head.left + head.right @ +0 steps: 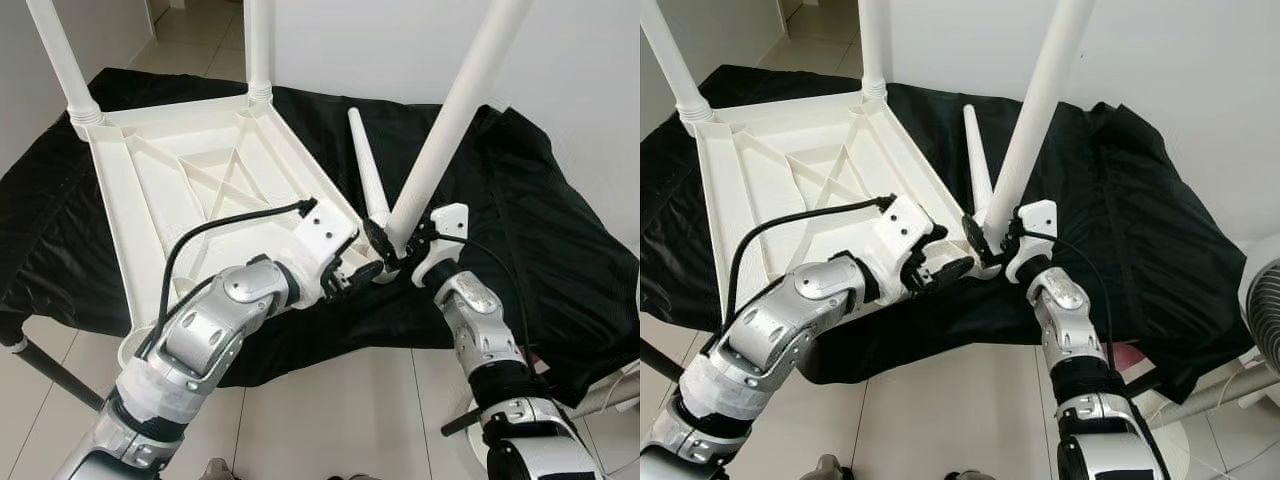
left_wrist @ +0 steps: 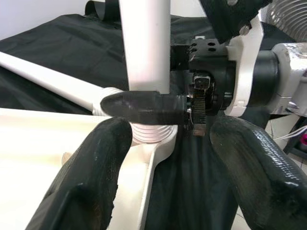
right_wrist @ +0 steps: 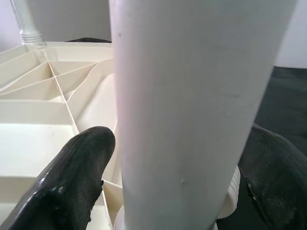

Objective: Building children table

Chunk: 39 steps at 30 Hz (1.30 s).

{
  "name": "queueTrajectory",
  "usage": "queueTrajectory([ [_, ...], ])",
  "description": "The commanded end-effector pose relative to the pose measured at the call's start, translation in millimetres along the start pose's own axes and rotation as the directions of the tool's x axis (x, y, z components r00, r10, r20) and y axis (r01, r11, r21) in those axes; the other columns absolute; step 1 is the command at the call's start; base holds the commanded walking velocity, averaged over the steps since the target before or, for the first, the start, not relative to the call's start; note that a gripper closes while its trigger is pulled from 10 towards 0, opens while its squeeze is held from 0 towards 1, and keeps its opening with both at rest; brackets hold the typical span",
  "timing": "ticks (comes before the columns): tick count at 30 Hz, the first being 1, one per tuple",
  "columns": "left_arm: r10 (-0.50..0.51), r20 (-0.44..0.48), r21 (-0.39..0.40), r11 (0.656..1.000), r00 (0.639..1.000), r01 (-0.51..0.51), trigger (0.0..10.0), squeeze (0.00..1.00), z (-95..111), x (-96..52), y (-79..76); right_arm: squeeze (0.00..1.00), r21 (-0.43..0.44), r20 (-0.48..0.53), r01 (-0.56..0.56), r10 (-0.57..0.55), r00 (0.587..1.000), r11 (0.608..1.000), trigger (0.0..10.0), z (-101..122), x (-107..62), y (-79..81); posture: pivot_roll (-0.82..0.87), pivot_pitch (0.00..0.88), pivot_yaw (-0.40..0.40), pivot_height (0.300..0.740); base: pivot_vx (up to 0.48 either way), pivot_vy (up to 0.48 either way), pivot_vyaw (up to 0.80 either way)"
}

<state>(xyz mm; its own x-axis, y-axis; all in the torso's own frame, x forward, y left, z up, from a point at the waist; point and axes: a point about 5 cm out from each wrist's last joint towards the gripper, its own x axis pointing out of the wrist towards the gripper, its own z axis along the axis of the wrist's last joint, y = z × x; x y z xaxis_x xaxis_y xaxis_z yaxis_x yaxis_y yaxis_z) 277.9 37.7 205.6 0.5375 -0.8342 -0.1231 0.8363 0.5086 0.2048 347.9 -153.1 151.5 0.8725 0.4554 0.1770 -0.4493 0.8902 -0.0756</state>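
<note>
White plastic tabletop upside-down w/ ribs; right claw clamped on leg, left claw apart.

Smooth white plastic tabletop and legs lie on a slightly shiny, creased black cloth.

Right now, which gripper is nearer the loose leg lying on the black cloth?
Right. The right gripper is clamped on the tilted leg just beside the loose leg's near end; the left gripper sits further off at the tabletop corner.
</note>
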Motion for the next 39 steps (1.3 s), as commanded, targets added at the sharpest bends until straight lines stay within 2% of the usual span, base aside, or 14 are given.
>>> queueTrajectory([
  [1,-0.079,-0.008,0.016,0.997,0.997,0.079,10.0,0.00,-0.5,1.9,-5.7,0.00,-0.026,-0.012,-0.020,0.020,1.000,0.999,10.0,0.2,0.7,-2.9,0.03,0.061,-0.065,0.740,0.000,0.000,0.00],
  [14,-0.076,-0.019,0.027,0.997,0.997,0.077,10.0,0.00,-2.0,3.9,-5.7,0.00,-0.058,-0.058,-0.107,0.103,0.993,0.993,9.8,-0.7,7.7,-7.6,0.04,0.063,-0.063,0.740,0.000,0.000,0.00],
  [15,-0.076,-0.020,0.029,0.997,0.997,0.077,10.0,0.00,-2.0,3.9,-5.7,0.00,-0.058,-0.063,-0.114,0.111,0.992,0.992,4.4,-1.4,9.0,-7.5,0.04,0.063,-0.065,0.740,0.000,0.000,0.00],
  [16,-0.076,-0.020,0.029,0.997,0.997,0.077,10.0,0.00,-2.0,3.9,-5.7,0.00,-0.058,-0.063,-0.114,0.111,0.992,0.992,4.4,-1.4,9.0,-7.5,0.04,0.063,-0.065,0.740,0.000,0.000,0.00],
  [17,-0.076,-0.021,0.031,0.997,0.997,0.077,10.0,0.00,-1.9,3.8,-5.7,0.00,-0.059,-0.068,-0.118,0.114,0.991,0.991,2.5,-2.2,9.9,-8.0,0.04,0.064,-0.064,0.740,0.000,0.000,0.00],
  [18,-0.075,-0.022,0.033,0.997,0.997,0.076,10.0,0.00,-1.9,3.6,-5.6,0.00,-0.057,-0.074,-0.114,0.109,0.991,0.992,0.0,-3.4,10.1,-9.3,0.04,0.065,-0.064,0.740,0.000,0.000,0.00],
  [22,-0.073,-0.023,0.035,0.997,0.997,0.074,10.0,0.00,-1.9,3.3,-5.3,0.00,-0.067,-0.090,-0.101,0.095,0.991,0.993,0.0,-5.9,9.7,-11.8,0.04,0.065,-0.063,0.740,0.000,0.000,0.00],
  [30,-0.071,-0.021,0.038,0.997,0.997,0.072,10.0,0.00,-1.0,2.7,-3.3,0.00,-0.035,-0.107,-0.065,0.061,0.992,0.997,0.0,-12.2,8.7,-12.6,0.04,0.062,-0.053,0.740,0.000,0.000,0.00],
  [31,-0.072,-0.021,0.039,0.997,0.997,0.073,10.0,0.00,-0.8,2.8,-3.2,0.00,-0.025,-0.108,-0.050,0.047,0.993,0.998,5.3,-13.3,8.3,-12.8,0.04,0.061,-0.052,0.740,0.000,0.000,0.00],
  [32,-0.072,-0.021,0.039,0.997,0.997,0.073,10.0,0.00,-0.8,2.8,-3.2,0.00,-0.025,-0.108,-0.050,0.047,0.993,0.998,5.3,-13.3,8.3,-12.8,0.04,0.061,-0.052,0.740,0.000,0.000,0.00],
  [33,-0.072,-0.021,0.040,0.997,0.997,0.073,10.0,0.00,-0.7,3.0,-3.2,0.00,-0.019,-0.108,-0.040,0.038,0.993,0.999,10.0,-14.1,8.2,-13.0,0.04,0.061,-0.052,0.740,0.000,0.000,0.00],
  [39,-0.075,-0.021,0.041,0.996,0.997,0.076,10.0,0.00,-0.5,3.2,-3.7,0.00,0.024,-0.127,0.039,-0.036,0.991,0.999,10.0,-20.2,7.3,-13.8,0.04,0.063,-0.052,0.740,0.000,0.000,0.00],
])
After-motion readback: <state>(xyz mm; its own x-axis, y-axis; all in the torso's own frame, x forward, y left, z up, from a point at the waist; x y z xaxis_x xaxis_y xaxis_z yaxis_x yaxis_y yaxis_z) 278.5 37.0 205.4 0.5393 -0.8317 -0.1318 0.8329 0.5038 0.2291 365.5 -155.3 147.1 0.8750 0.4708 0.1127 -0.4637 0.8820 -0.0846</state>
